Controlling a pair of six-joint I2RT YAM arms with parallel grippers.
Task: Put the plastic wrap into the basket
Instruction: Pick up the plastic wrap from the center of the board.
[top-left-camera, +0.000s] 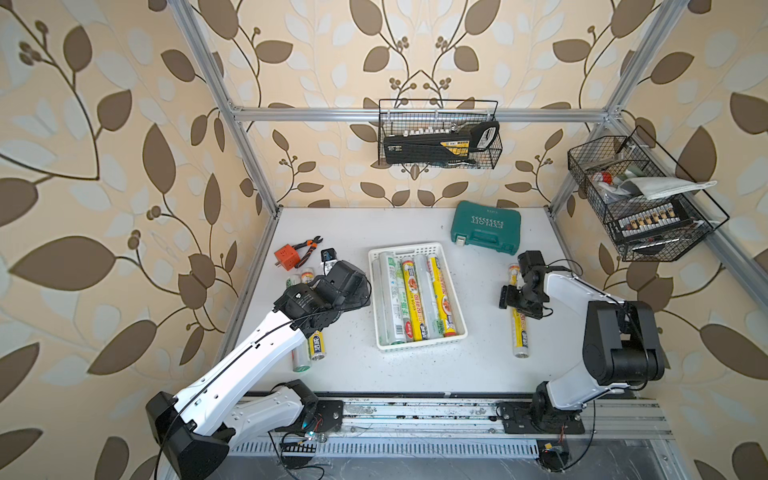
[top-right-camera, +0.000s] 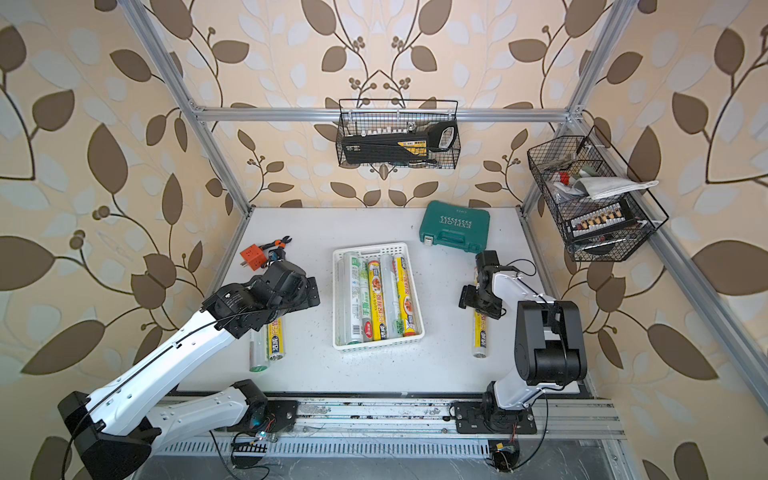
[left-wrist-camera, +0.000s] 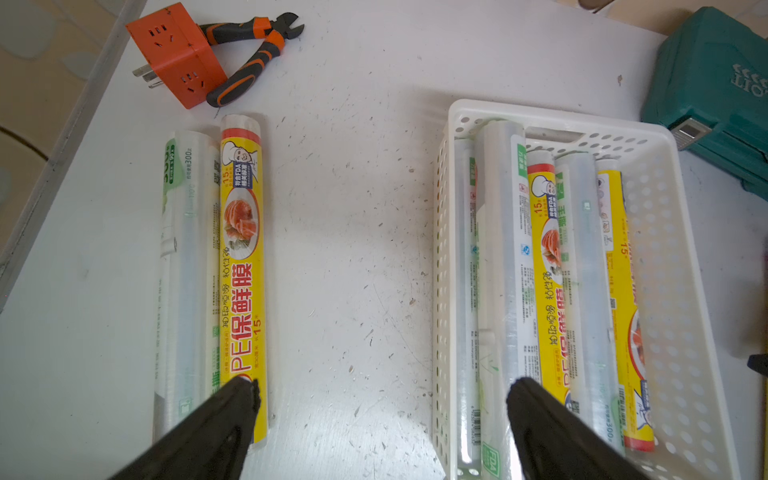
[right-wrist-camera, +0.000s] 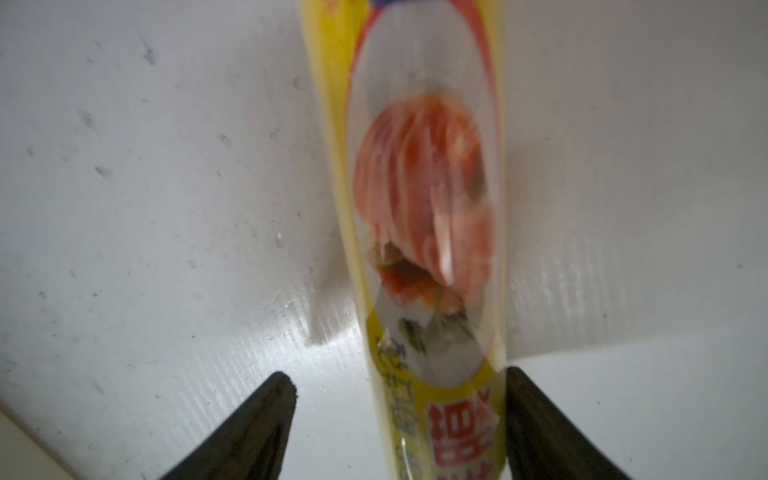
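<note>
Right wrist view: right gripper (right-wrist-camera: 399, 376) straddles a yellow plastic wrap roll (right-wrist-camera: 419, 187) lying on the table (right-wrist-camera: 166, 208), partly open, one finger (right-wrist-camera: 540, 424) touching it. Left gripper (left-wrist-camera: 383, 383) gapes wide, empty, near the basket (left-wrist-camera: 671, 249).

You have 8 rolls of plastic wrap (top-left-camera: 394, 299): 5 in the 1 white basket (top-left-camera: 405, 248) (3 silvery-clear, 2 yellow), 1 clear roll (left-wrist-camera: 187, 270) and 1 yellow roll (left-wrist-camera: 243, 270) at 9 o'clock of it, 1 lone yellow roll (top-left-camera: 519, 332) at 3 o'clock. You also have 2 black wire baskets (top-left-camera: 415, 124), 1 green tool case (top-left-camera: 486, 226), 1 orange socket cube (top-left-camera: 286, 257), 1 pair of cutters (top-left-camera: 309, 247).
</note>
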